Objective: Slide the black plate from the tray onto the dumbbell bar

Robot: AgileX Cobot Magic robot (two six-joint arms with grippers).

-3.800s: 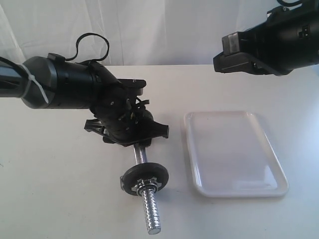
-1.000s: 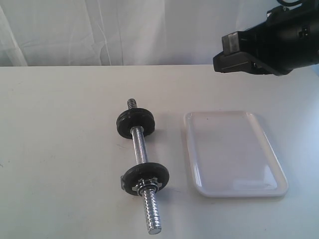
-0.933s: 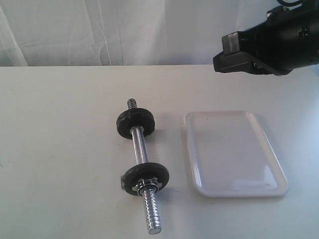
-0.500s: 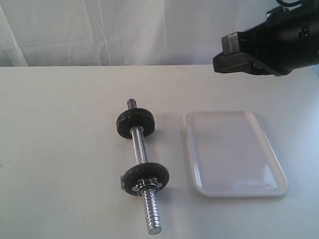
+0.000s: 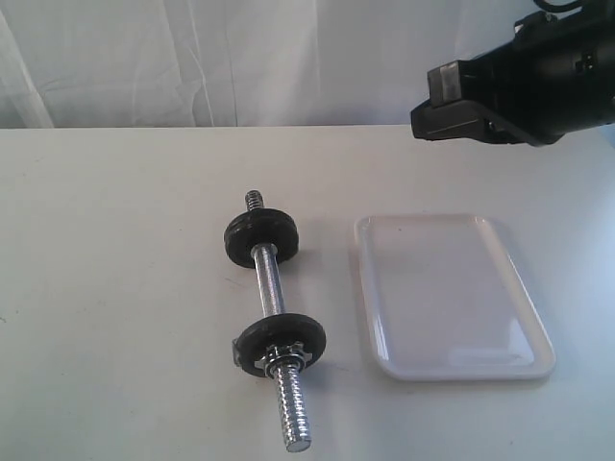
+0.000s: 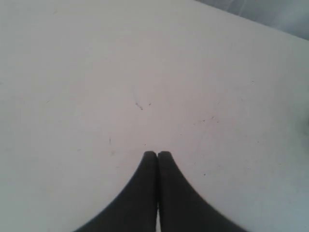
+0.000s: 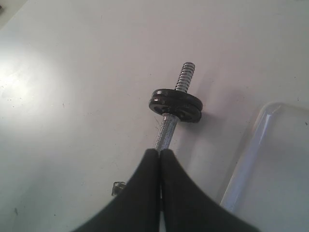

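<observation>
Presently | left pincer (image 6: 157, 153) closed, empty, over desk (image 5: 115, 288); right pincer (image 7: 160, 151) closed, empty, high over tray side | far black plate (image 5: 261, 236) and near black plate (image 5: 282, 348) on bar, beside tray (image 5: 442, 288)

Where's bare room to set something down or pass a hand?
Widest bare patch: the table left of the dumbbell bar. The tray holds nothing, so its floor is free too. Tightest: the narrow strip between bar and tray. The right arm hangs over the far right corner.
</observation>
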